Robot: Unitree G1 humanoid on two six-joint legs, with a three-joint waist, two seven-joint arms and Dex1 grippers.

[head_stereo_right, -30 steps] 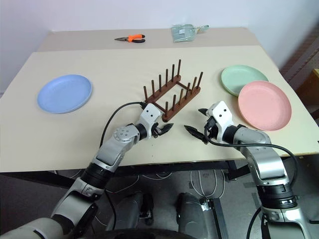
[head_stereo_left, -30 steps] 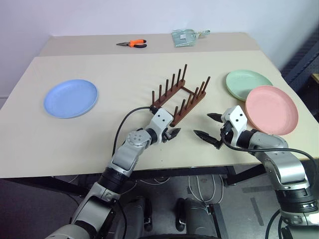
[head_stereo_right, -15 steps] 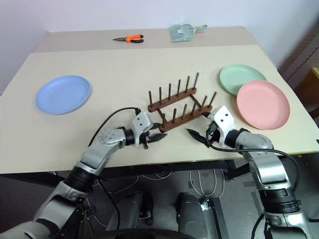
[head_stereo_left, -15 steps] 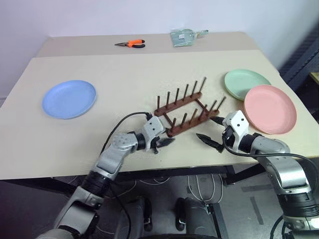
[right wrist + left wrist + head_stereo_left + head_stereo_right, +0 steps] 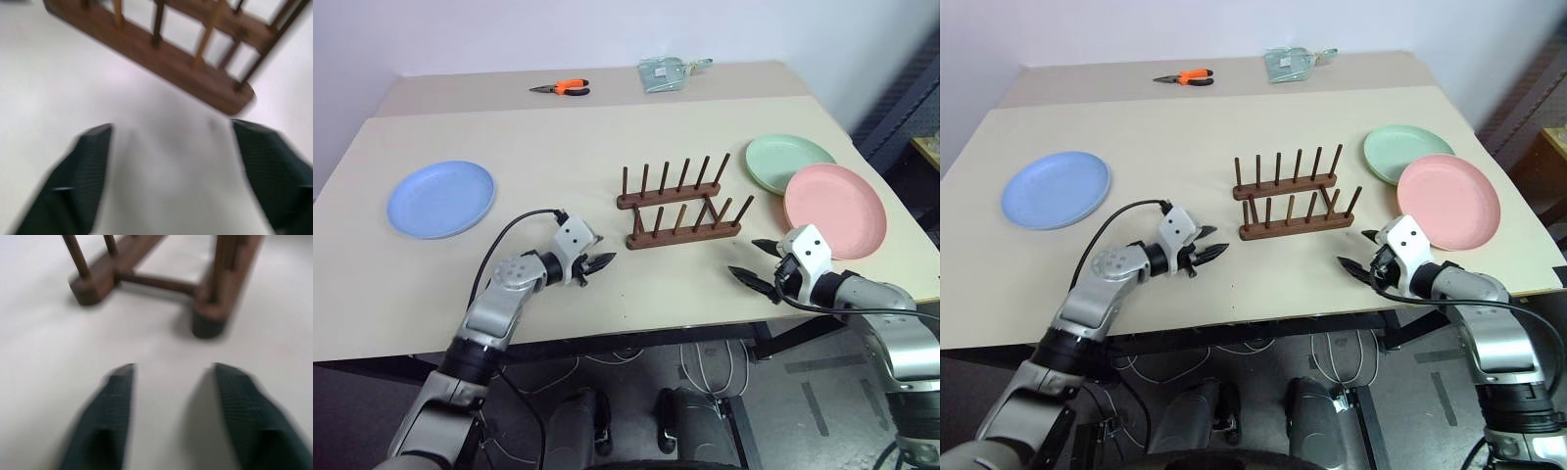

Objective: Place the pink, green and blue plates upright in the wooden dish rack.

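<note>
Grippers sit nearest, both empty and just off the table's front edge (image 5: pixel 636 318); the left gripper (image 5: pixel 596 264) has its black fingers apart by a modest gap, the right gripper (image 5: pixel 756 264) spreads wider, and each points in toward the wooden dish rack (image 5: pixel 677 208) from its own side; nothing is held.

Risk, as I judge it: the rack looks light and stands free on the table, so a plate pushed in at a slant or against a peg could slide or tip it; a shallow, smooth plate pinched only at its rim may also slip or swing in the fingers on the way; the pink plate (image 5: pixel 834 210) overlaps the green plate (image 5: pixel 787 162), so lifting one carelessly could drag the other toward the table's right edge.

Farther in, the rack stands mid-table, two dark reddish-brown rails each with a row of upright pegs, every slot empty; the pink and green plates lie flat to its right, the blue plate (image 5: pixel 441 198) flat and well apart on the left; all three look matte, round and shallow.
</note>
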